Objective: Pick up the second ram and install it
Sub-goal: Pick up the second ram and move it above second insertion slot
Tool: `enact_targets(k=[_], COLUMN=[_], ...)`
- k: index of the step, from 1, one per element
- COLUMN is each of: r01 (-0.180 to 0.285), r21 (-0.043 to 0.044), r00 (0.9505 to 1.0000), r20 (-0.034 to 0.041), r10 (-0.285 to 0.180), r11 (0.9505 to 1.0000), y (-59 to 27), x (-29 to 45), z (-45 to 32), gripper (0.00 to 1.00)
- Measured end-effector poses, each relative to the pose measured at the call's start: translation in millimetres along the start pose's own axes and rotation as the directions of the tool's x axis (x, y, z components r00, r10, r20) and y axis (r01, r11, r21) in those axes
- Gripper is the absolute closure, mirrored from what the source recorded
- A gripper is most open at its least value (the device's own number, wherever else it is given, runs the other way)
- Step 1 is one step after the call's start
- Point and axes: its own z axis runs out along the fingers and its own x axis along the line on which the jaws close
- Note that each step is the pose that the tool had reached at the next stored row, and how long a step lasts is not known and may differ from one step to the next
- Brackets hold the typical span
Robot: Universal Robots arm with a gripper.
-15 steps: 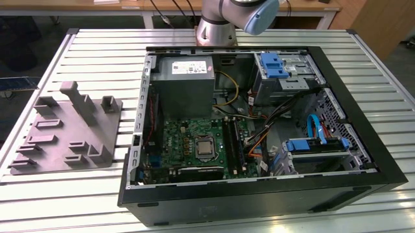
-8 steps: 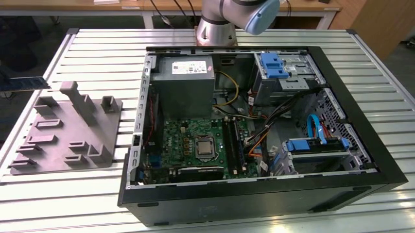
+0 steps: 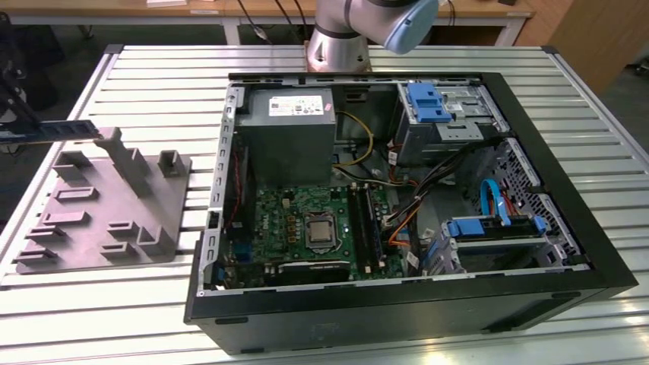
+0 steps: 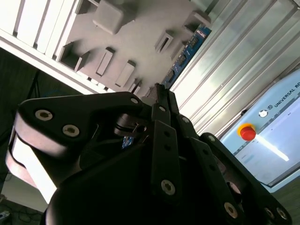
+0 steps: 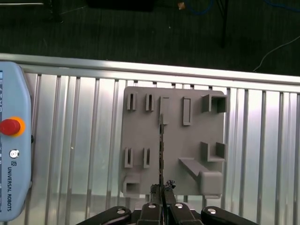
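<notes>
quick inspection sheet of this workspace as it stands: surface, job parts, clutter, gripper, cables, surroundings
surface: slatted metal table carrying an open computer case and a gray slotted fixture.
job's things: the second ram is held by the gripper above the fixture at the exterior view's left, outside the case; the motherboard lies exposed in the case.
clutter: a teach pendant lies on the table beside the fixture.
grippers: the gripper is shut on the middle of the second ram.
cables: yellow wires and a blue flat cable inside the case.
surroundings: dark floor past the table edge; a wooden desk behind.
</notes>
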Motion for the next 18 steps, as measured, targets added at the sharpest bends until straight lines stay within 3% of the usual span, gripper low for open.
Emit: enact_targets(k=[18], r01=[0.0], r21=[0.0], r00=[1.0], r20=[0.0], r10=[0.0], r11=[1.0], y=[-43.3], x=[2.2], z=[-1.4], gripper=[0.87])
